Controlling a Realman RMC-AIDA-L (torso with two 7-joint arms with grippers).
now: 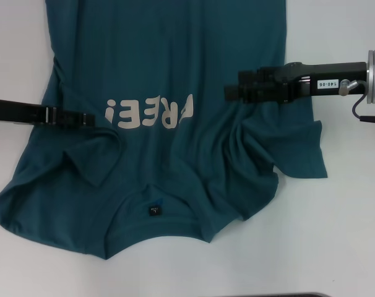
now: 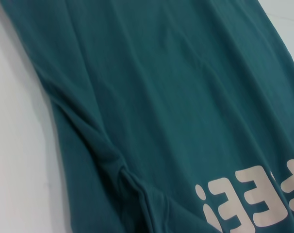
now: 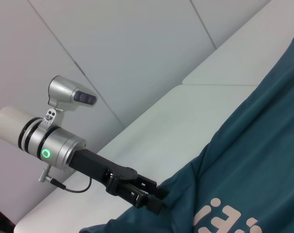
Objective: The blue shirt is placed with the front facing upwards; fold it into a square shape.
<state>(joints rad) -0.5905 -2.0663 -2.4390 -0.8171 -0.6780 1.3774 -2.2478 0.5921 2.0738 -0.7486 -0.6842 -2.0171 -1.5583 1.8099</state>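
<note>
Head view: left gripper (image 1: 91, 119) lies on the blue shirt (image 1: 175, 74) beside the left sleeve fold, just left of the "FREE" print (image 1: 149, 114); its grip cannot be told. The shirt lies front-up on the white table (image 1: 336, 235). Right gripper (image 1: 232, 93) rests on bunched fabric right of the print; grip likewise unclear.

blue shirt (image 1: 193, 80) hem cut off; gripper fingers unreadable.

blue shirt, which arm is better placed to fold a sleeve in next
Left, likely: the left gripper sits right at the bunched sleeve fold on the blue shirt. The right gripper rests further inside the shirt's body.
</note>
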